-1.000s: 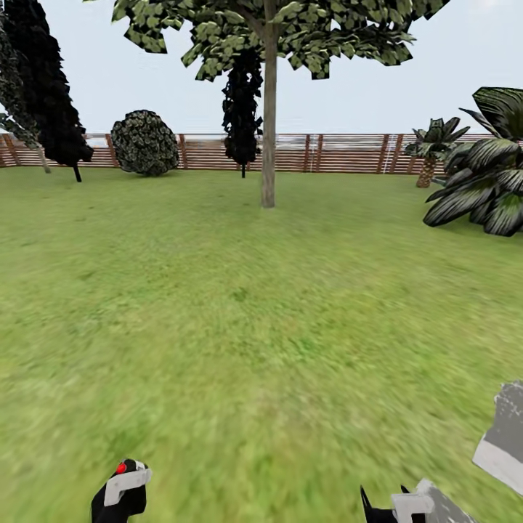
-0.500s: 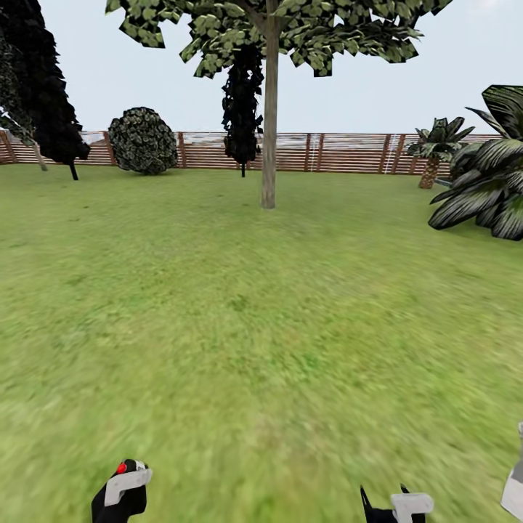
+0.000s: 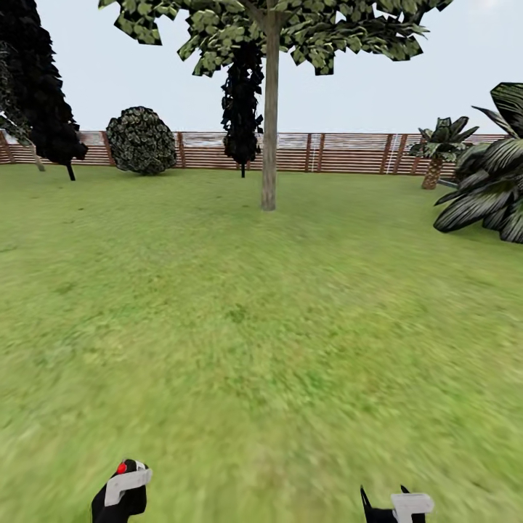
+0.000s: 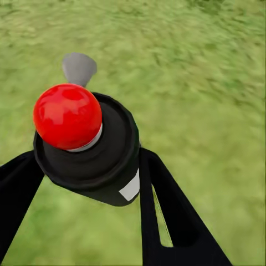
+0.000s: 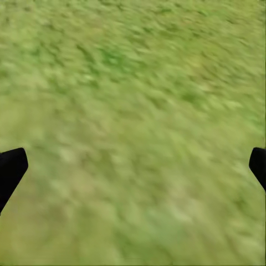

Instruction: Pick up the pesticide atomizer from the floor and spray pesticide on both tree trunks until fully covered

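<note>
One tall tree (image 3: 290, 29) stands far ahead on the lawn, and its straight grey-beige trunk (image 3: 269, 123) is well beyond reach. My left gripper (image 3: 122, 492) sits at the bottom of the head view, shut on the pesticide atomizer (image 3: 121, 469). In the left wrist view the atomizer (image 4: 94, 158) is a black body with a red knob and a grey nozzle, held between the black fingers (image 4: 166, 205) of the left gripper (image 4: 88, 160). My right gripper (image 3: 392, 506) is open, and the right wrist view has the right gripper (image 5: 133, 166) empty over grass. No spray haze shows.
A brown slat fence (image 3: 341, 151) closes the far side of the lawn. A round dark bush (image 3: 142, 142) and near-black thin trees (image 3: 43, 94) stand at the left. A short palm (image 3: 436, 149) and a large striped-leaf plant (image 3: 487, 189) stand at the right.
The whole head view has shifted, so the camera has moved. A grey-white block at the lower right edge has slid out of the picture. Both grippers keep their places.
</note>
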